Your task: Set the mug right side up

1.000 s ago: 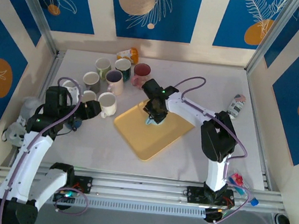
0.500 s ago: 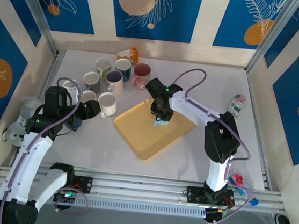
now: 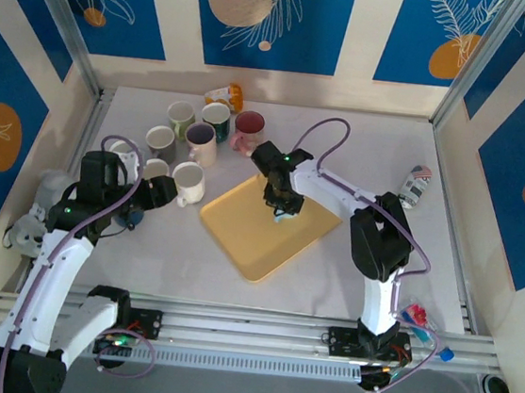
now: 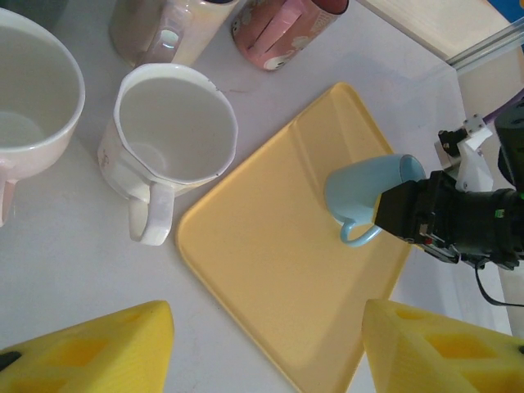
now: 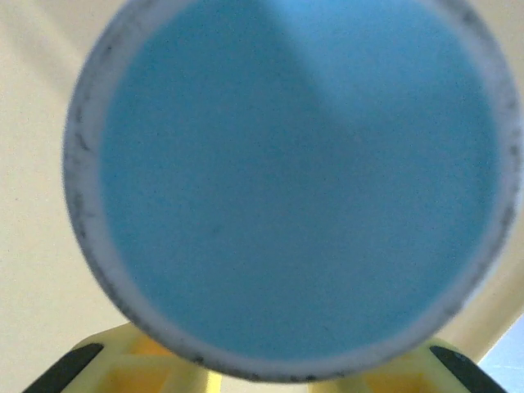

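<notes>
A light blue mug (image 3: 283, 215) stands upside down on the yellow tray (image 3: 243, 242), with my right gripper (image 3: 280, 201) closing beside it. In the left wrist view the mug (image 4: 360, 190) rests upside down on the tray (image 4: 270, 270), and the black right gripper (image 4: 442, 221) is at its handle side. The right wrist view faces the mug's round blue base (image 5: 295, 180), with the yellow fingers (image 5: 123, 356) below it. My left gripper (image 3: 154, 194) stands open beside the tray's left corner, its yellow fingers (image 4: 90, 352) wide apart and holding nothing.
Several upright mugs (image 3: 193, 136) cluster at the back left; a white one (image 4: 176, 135) stands close to the tray's left edge, and a pink one (image 4: 278, 20) lies beyond it. An orange bottle (image 3: 225, 95) lies at the back, and a can (image 3: 417, 186) at the right.
My right gripper has partly closed beside the blue mug and shifted slightly right over the tray. The left arm has not moved.
</notes>
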Motion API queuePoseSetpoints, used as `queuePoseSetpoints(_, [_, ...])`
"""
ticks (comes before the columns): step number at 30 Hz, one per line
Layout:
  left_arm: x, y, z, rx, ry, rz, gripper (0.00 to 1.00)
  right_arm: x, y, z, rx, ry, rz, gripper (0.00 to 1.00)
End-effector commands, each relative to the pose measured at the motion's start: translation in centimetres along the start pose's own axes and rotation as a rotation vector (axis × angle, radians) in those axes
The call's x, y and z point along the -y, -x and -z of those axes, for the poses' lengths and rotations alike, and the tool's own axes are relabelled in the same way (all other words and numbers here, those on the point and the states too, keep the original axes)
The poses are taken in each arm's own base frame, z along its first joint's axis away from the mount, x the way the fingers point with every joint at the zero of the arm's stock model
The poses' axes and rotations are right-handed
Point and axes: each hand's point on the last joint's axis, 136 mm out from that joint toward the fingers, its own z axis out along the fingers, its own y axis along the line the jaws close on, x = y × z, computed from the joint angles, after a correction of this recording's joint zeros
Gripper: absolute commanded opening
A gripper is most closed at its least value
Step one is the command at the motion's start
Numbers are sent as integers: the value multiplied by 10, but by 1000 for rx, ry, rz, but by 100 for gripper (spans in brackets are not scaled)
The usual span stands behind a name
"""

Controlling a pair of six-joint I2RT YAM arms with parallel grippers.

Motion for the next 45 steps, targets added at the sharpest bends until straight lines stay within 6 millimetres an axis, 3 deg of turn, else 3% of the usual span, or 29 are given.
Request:
queuePoseSetpoints(1, [0, 2, 1, 5, -2, 1, 62, 2, 5, 1, 65, -40, 27, 31])
queuePoseSetpoints(12, [-2, 1, 1, 2, 5, 5, 62, 3, 12, 3, 164, -56, 35, 27])
queuePoseSetpoints(19, [0, 2, 1, 6, -1, 13, 62, 4, 11, 13, 174, -32, 25, 12])
queuePoseSetpoints(24, [0, -1, 3, 2, -6, 32, 61, -4, 15, 38, 219, 104, 22, 1])
queuePoseSetpoints(32, [6, 1, 10, 38, -32, 93, 61, -8, 13, 79, 246, 345, -1, 0])
queuePoseSetpoints(37, [21, 0, 11, 36, -124, 148, 61, -12, 8, 107, 249, 516, 2, 0])
queuePoseSetpoints(45, [50, -1, 13, 30, -350, 265, 62, -27, 3, 167, 283, 849, 9, 0])
